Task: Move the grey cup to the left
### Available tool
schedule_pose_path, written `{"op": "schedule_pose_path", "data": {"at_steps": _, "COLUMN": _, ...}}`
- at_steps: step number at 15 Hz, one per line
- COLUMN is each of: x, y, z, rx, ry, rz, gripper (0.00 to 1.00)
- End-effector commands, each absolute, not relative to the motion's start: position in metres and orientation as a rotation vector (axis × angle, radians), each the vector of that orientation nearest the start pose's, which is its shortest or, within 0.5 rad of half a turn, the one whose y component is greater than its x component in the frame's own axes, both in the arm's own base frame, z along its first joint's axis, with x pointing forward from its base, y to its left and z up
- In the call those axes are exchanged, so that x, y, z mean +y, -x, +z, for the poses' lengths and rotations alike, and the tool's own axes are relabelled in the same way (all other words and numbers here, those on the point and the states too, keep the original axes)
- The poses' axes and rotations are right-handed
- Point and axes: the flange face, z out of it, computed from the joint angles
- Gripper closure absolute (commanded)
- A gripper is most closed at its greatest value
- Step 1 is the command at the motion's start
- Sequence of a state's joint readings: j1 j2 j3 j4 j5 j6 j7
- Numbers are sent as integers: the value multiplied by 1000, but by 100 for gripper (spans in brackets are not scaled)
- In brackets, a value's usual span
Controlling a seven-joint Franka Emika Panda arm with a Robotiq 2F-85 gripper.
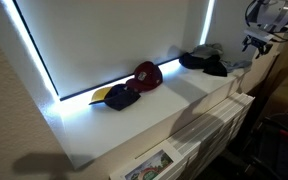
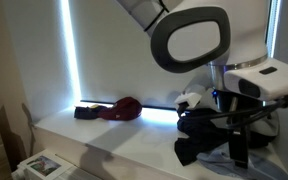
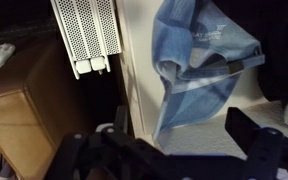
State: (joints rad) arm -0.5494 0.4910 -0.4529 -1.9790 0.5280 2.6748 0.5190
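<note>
Wrist view shows my pincer (image 3: 184, 128) spread wide and empty, the grey cap (image 3: 199, 50) lying just ahead of it. I should lower squarely and pinch the crown's fabric, avoiding the black cap (image 1: 208, 66) beside it.

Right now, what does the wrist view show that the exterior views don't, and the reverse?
Wrist view only: close detail of a white perforated panel and a brown box. Exterior views only: the maroon cap and a dark cap farther along the white ledge. Shared: the grey cap and the open gripper.
</note>
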Motion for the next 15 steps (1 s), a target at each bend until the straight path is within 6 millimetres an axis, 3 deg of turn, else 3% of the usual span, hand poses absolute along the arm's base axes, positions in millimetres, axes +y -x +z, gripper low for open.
{"op": "schedule_pose_path", "data": {"at_steps": 1, "x": -533, "y": -342, "z": 257, "rx": 2508, "ry": 1819, "rz": -432, "gripper": 0}}
{"op": "schedule_pose_path", "data": {"at_steps": 3, "x": -532, "y": -343, "z": 241, "rx": 2528, "ry": 1833, "rz": -393, "gripper": 0}}
{"op": "schedule_pose_path", "data": {"at_steps": 8, "x": -533, "y": -346, "z": 231, "rx": 2522, "ry": 1835, "rz": -358, "gripper": 0}}
{"op": "schedule_pose_path", "data": {"at_steps": 11, "x": -539, "y": -351, "z": 202, "rx": 2584, "ry": 1801, "rz": -316, "gripper": 0}}
{"op": "schedule_pose_path", "data": {"at_steps": 12, "x": -532, "y": -346, "z": 221, "rx": 2551, "ry": 1826, "rz": -349, "gripper": 0}}
{"op": "schedule_pose_path", "data": {"at_steps": 15, "x": -534, "y": -349, "z": 201, "rx": 2581, "ry": 1818, "rz": -318, "gripper": 0}}
